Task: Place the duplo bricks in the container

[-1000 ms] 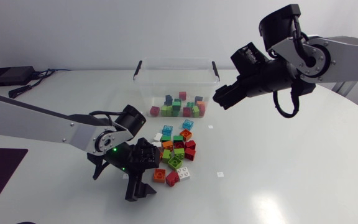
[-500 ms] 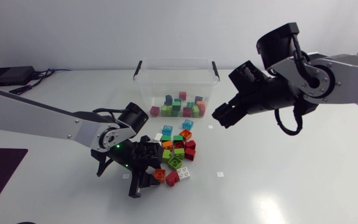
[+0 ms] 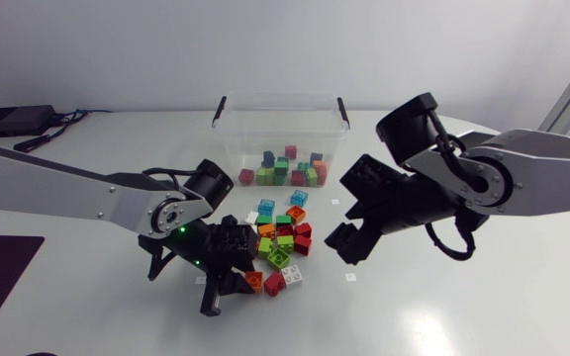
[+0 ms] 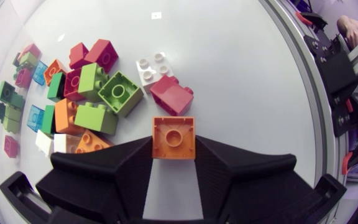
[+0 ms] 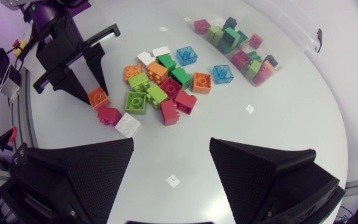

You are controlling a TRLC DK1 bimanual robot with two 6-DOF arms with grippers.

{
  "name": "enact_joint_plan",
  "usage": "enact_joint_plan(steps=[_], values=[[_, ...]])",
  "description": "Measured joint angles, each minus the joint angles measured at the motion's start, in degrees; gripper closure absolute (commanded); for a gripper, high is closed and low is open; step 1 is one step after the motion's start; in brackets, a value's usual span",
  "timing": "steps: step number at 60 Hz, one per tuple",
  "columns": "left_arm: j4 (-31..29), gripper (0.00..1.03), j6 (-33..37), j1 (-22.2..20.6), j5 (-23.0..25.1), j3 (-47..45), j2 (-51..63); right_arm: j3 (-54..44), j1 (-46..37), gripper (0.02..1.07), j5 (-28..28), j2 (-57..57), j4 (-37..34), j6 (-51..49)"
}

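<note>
Left wrist view: the left jaws are clenched on a square orange duplo brick (image 4: 173, 137), at the edge of a pile of mixed coloured bricks (image 4: 120, 93) on the white counter (image 4: 241, 81). The right jaws are released and empty, above the counter beside the pile. Behind the pile stands a clear plastic container (image 3: 281, 124) with some bricks inside.

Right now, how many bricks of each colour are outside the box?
Orange bricks: 4, one in the left gripper
Red bricks: 4
Green bricks: 5
Blue bricks: 2
White bricks: 3
Total: 18
</note>
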Motion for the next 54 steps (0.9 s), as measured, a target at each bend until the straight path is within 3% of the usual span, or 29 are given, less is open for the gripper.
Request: enact_joint_plan(steps=[21, 37, 54], values=[[-3.8, 0.79, 0.0, 5.5, 0.4, -0.1, -7.3, 5.0, 5.9, 0.19, 1.4, 7.9, -4.8, 7.5], [-4.5, 0.79, -1.6, 9.6, 1.1, -0.1, -14.2, 11.4, 12.8, 0.15, 7.5, 16.5, -11.3, 17.7], [-5.3, 0.79, -2.9, 12.3, 1.3, -0.1, -17.6, 14.7, 13.1, 0.16, 7.8, 22.5, -15.5, 20.9]])
